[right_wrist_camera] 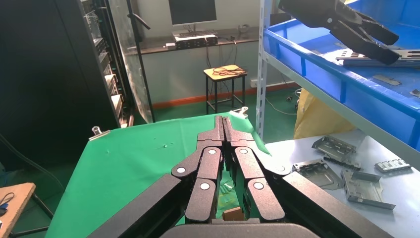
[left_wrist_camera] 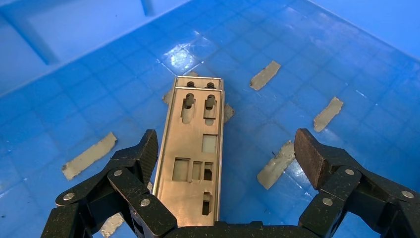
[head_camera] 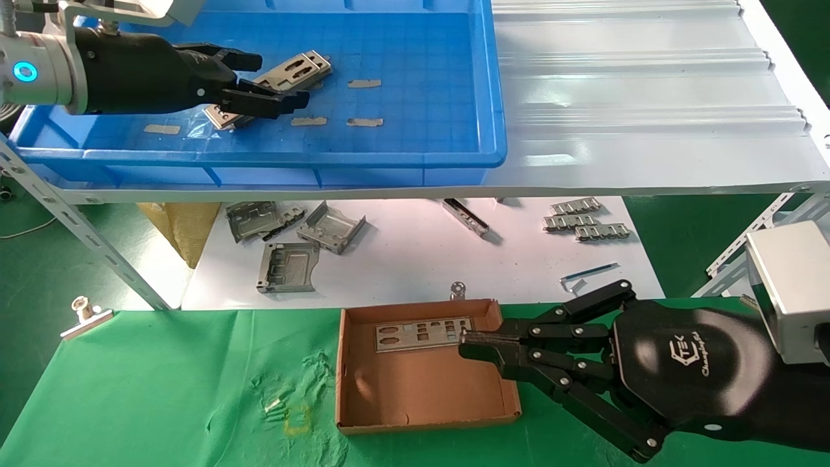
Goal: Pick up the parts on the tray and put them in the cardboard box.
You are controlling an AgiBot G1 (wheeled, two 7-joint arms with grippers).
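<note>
Progress looks roughly midway: one part lies in the cardboard box, right gripper beside it with jaws together, while left gripper, jaws apart, straddles stacked parts in the tray's left.

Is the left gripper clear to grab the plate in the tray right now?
Probably yes. The left gripper is open and straddles the top plate in the tray, with nothing between its fingers and the plate's edges.
</note>
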